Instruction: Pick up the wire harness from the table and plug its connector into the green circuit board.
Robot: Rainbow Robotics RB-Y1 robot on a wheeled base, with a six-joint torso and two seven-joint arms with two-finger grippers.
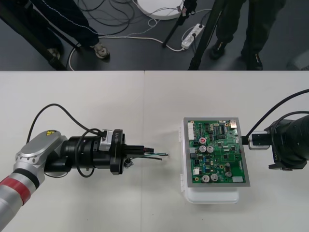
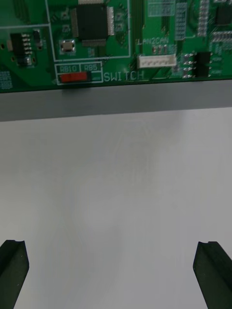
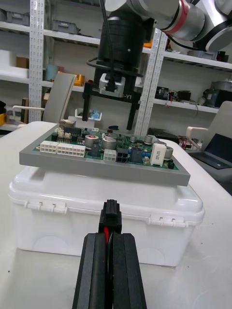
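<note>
The left gripper (image 1: 143, 150) stands over the table (image 1: 96, 106) at 9 o'clock from the green circuit board (image 1: 217, 154), apart from it, and it points toward 3 o'clock. Its fingers (image 3: 94, 270) are narrow and pressed together on the wire harness (image 1: 155, 153). In the left wrist view the small black plug (image 3: 111, 212) sticks out just above the fingertips, with a red wire visible between them. In the front view thin wires reach past the fingertips toward the board and end before its white base (image 1: 212, 195). The plug is not in the board; it is in the air in front of the base wall. The right gripper (image 2: 113, 275) is at 3 o'clock from the board, just beside its edge. Its fingers (image 2: 212, 270) are wide apart and hold nothing, with bare table between them.
</note>
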